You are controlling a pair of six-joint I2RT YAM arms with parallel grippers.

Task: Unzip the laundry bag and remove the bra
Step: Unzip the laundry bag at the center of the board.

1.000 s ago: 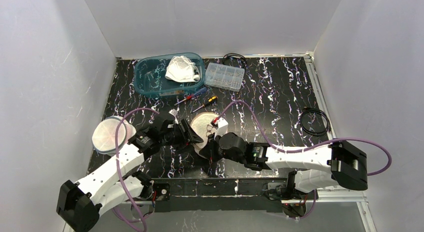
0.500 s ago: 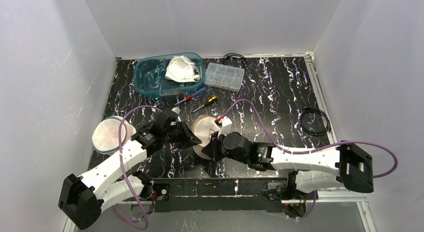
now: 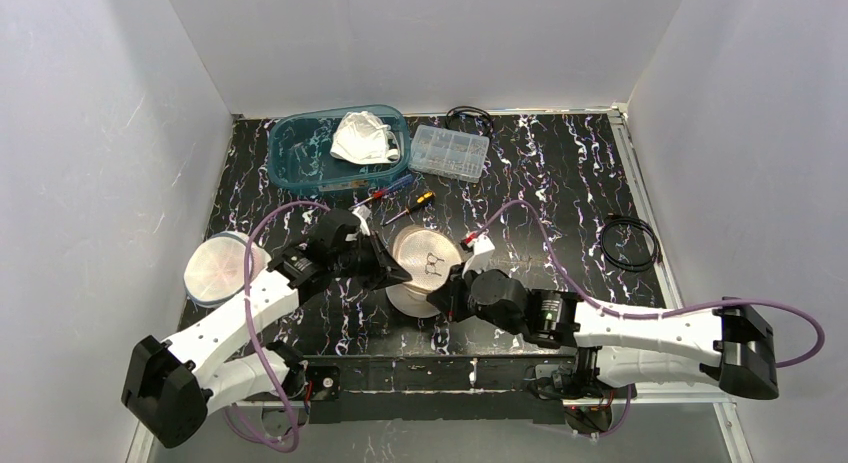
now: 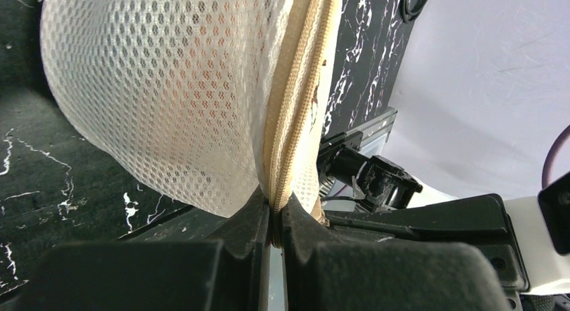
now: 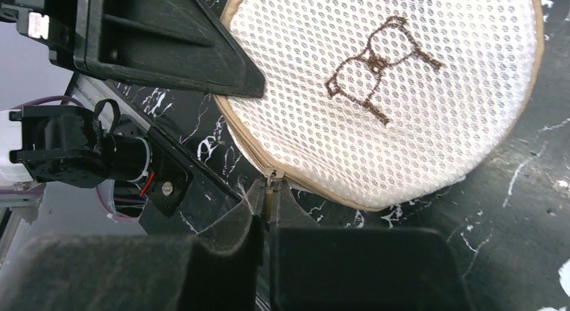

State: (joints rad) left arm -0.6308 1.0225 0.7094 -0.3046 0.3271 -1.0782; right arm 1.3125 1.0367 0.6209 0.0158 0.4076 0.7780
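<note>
While left tool (image 4: 275, 220) clamps laundry bag (image 4: 168, 89), right tool (image 5: 267, 207) pinches zipper (image 5: 272, 179).

You are working in a robotics lab test cell: plain white panels (image 3: 430, 43) box in a black marbled table (image 3: 560, 193) on three sides. On it you have a clear compartmented parts box (image 3: 449, 152), two screwdrivers (image 3: 385, 193), a coiled black cable (image 3: 628, 245) and a teal plastic bin (image 3: 300, 153)
</note>
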